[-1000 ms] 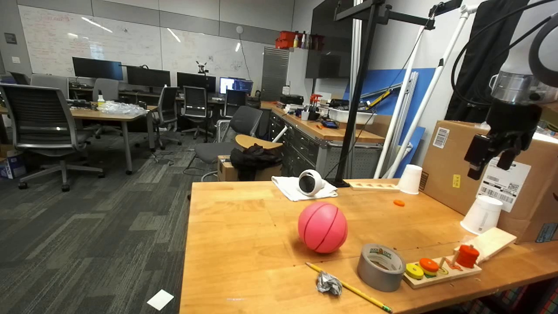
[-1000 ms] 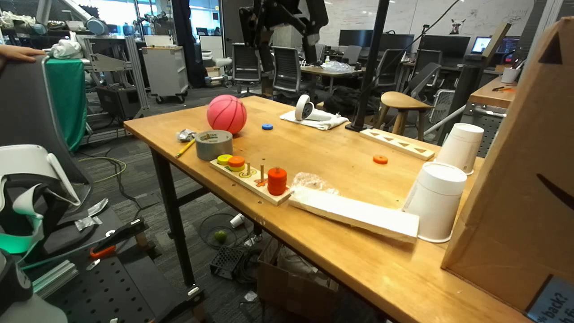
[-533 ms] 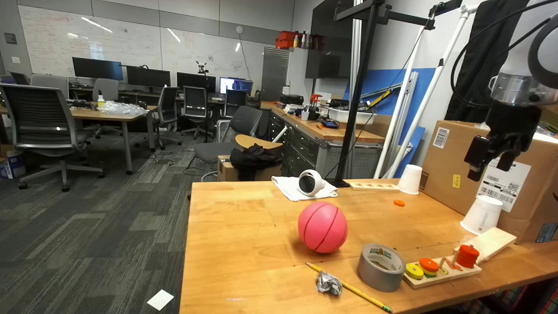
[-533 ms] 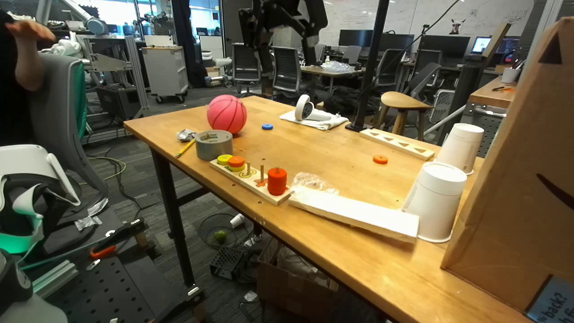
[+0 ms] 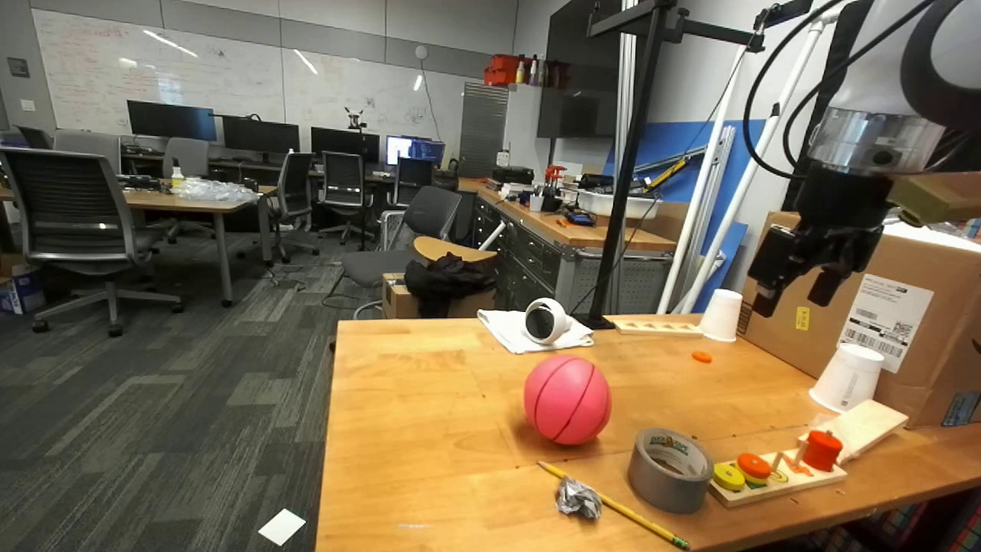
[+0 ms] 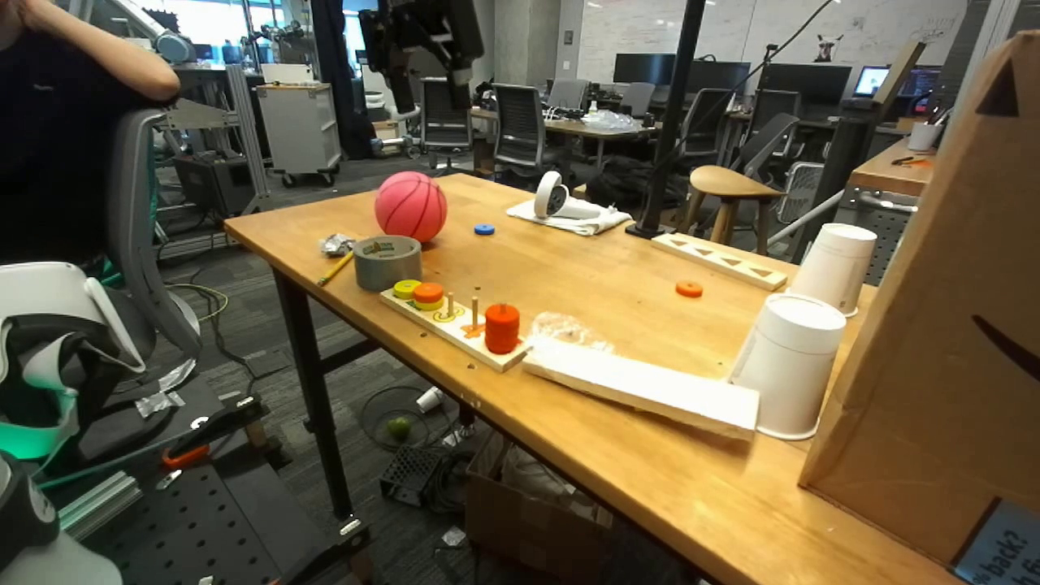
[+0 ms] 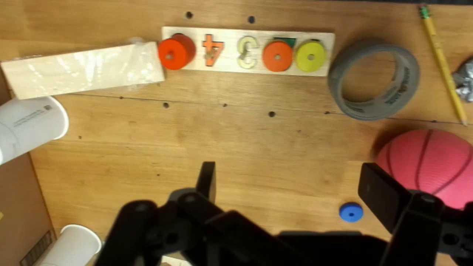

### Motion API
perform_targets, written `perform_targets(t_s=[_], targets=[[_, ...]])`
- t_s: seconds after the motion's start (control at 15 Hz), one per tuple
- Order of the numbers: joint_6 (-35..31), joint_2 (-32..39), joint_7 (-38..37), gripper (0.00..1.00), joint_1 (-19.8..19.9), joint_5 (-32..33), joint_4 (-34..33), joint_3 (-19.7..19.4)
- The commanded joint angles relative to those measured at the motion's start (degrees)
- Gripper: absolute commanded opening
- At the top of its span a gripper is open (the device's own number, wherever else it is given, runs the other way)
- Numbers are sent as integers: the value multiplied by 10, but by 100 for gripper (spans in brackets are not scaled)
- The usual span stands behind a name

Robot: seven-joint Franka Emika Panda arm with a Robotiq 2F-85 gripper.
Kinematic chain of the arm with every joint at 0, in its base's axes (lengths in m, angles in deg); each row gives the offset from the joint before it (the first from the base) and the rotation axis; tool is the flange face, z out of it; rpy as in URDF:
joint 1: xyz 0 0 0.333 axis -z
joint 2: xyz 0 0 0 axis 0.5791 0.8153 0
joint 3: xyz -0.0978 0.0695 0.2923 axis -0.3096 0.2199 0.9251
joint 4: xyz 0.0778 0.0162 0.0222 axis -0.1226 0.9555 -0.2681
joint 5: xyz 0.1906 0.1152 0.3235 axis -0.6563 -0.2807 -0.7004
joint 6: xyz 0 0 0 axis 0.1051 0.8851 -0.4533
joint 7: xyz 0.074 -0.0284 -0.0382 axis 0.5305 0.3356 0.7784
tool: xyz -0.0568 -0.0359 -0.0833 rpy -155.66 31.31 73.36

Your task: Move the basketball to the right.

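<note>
Basketball [image 5: 567,399] sits toward the table [image 5: 414,475] edge opposite the cardboard box [image 6: 918,366]; you have bare wood between it and that edge. Your gripper [image 7: 290,181] hangs above the table, pointed down, spread wide.

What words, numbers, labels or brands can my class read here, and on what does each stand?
"back?": blue label on the cardboard box.
"4": peg board, upside down in the wrist view.
"3": peg board, likewise.
"DUCK TAPE", faint, probable: tape roll.
Too small or blurred: whiteboard writing, shipping label, yellow sticker, cup print.
</note>
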Motion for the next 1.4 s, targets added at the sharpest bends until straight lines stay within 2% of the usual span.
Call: perform_targets(t_s=[0.0,0.27,0.53,1.07,1.33], targets=[[-4,-2,-79,100,-38,-61,-12,48],[-11,35,-132,100,-73,-88,-47,103],[-60,82,-109,100,-111,-89,-71,140],[-231,224,13,100,-175,-105,-91,147],[-246,318,69,100,-180,-119,-127,148]])
